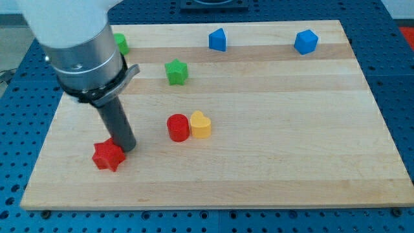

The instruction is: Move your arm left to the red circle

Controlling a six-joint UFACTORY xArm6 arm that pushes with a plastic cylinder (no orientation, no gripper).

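Presently, one view only was on record, looking down at an angle on a pale wooden board [272, 162] laid over a blue perforated bench [398, 97].

Arm: a white and grey column entered from the view's top left and ended in a dark rod. No claw was fitted, so nothing could open, close or be held; the rod could only push. My tip [127, 149] rested low on the board at the view's left, touching or just beside the upper right edge of the red star [107, 155]. Whether it pressed on that block could not be told.

Task item: the red circle [178, 127], a short round block, stood near the board's middle, to the view's right of my tip and a little higher in the frame. It touched the yellow heart [201, 124] on its right side, so the pair sat as one cluster. Bare board lay between tip and circle, with nothing in the way.

Other items:
- green star [176, 71], above the red circle, apart from it;
- green block [121, 43], shape partly hidden behind the arm, at the top left;
- blue block [218, 39], top centre, angular;
- blue block [306, 41], top right, angular.

Judgement: the goal spot just left of the red circle had not been reached. A stop short of contact would suit, since a shove would carry the circle into the heart.
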